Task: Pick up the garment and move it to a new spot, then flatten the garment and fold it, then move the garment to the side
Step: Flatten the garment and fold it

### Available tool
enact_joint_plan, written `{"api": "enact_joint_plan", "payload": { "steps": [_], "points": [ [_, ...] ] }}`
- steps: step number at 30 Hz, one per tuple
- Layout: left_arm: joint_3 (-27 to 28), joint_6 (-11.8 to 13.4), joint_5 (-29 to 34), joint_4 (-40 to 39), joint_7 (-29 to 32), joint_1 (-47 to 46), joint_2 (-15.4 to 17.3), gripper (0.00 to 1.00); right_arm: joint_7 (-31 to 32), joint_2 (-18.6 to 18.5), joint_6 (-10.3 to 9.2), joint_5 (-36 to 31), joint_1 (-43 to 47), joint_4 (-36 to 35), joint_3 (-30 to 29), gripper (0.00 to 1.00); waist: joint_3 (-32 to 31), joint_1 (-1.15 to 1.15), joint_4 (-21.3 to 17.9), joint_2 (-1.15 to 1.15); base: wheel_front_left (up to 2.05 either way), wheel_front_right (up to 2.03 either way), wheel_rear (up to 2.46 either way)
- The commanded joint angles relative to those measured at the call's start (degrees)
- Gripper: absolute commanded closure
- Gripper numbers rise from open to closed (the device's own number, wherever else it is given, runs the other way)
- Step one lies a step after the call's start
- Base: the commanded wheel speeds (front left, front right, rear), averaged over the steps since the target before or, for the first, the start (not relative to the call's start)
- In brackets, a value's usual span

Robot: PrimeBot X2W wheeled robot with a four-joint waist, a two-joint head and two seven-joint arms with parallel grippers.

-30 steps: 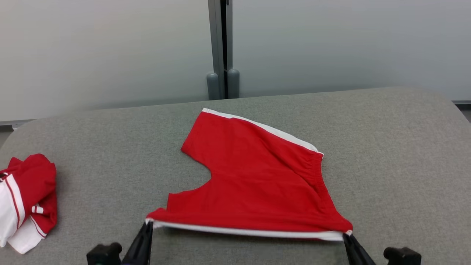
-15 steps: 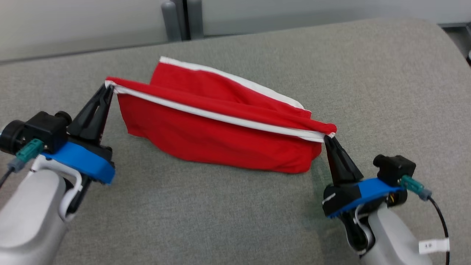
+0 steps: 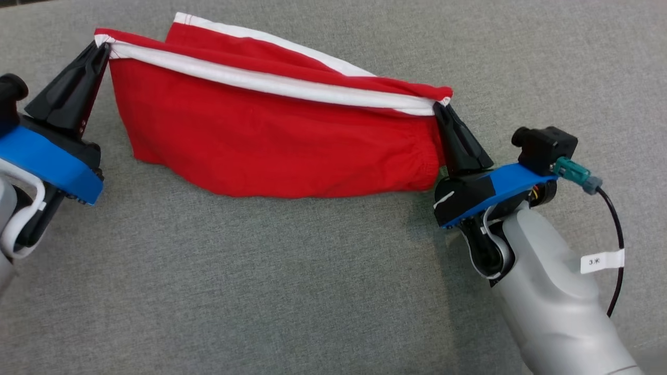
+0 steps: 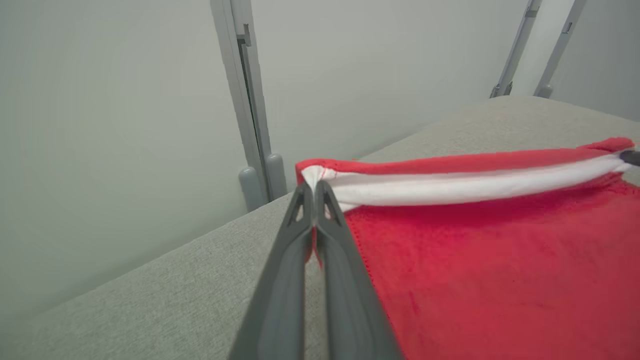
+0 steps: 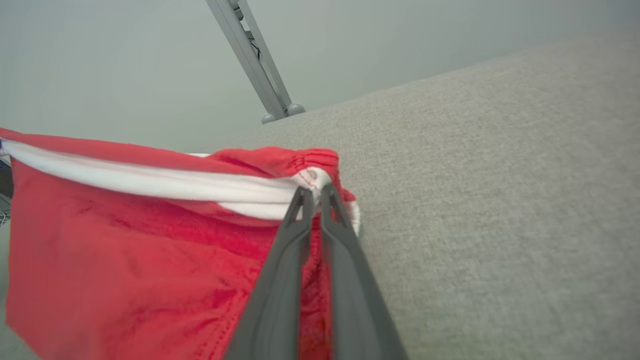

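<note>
Your left gripper [image 3: 102, 48] has its two dark fingers pressed together on the left corner of the garment [image 3: 271, 140]. They pinch the end of the white band [image 3: 260, 80] that runs along the raised edge. In the left wrist view the fingers [image 4: 290, 260] meet with a small bunch of white and red cloth squeezed at their tips. Your right gripper [image 3: 442, 107] is clamped the same way on the other end of that band, at the gathered waist corner. How many layers of cloth each pinch takes in, you cannot tell from these views.

Between the two grips the banded edge is lifted and drawn into a nearly straight line, sloping down toward the right in the head view. The red body of the garment hangs from it toward you. Its lower fold seems to rest on the grey fabric surface [image 3: 312, 286], though the contact line is hard to read. A second white-trimmed edge [image 3: 271, 41] lies just beyond the held one, down on the surface.

Further out, each gripper sits on a blue bracket [image 3: 47, 161]. On the right arm a black cable [image 3: 617, 245] with a white tag runs past the pale forearm [image 3: 552, 307]. In the left wrist view a grey post [image 4: 250, 100] stands against the pale wall behind the surface.
</note>
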Motion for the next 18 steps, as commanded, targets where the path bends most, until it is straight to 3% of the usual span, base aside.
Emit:
{"api": "enact_joint_plan", "payload": {
  "steps": [1, 12, 18],
  "points": [
    [-1.8, 0.2, -1.5, -0.3, -0.3, -2.2, 1.1, 1.0, -0.3, -0.5, -0.1, 0.5, -1.3, 0.5, 0.1, 1.0, 0.6, -0.02, -0.1, -0.02, 0.0, 0.0, 0.0],
    [-16.7, 0.2, -10.9, 1.6, -0.3, -14.5, 5.5, 1.0, -0.2, -0.4, -0.08, 4.1, -5.7, 1.0, 1.6, 1.0, 3.2, -0.02, -2.9, -0.02, 0.0, 0.0, 0.0],
    [-20.4, 0.2, -13.5, 3.4, -0.3, -18.6, 6.0, 1.0, -0.2, -0.4, -0.08, 5.1, -6.3, 0.5, 3.1, 1.0, 5.0, -0.02, -4.7, -0.02, 0.0, 0.0, 0.0]
  ]
}}
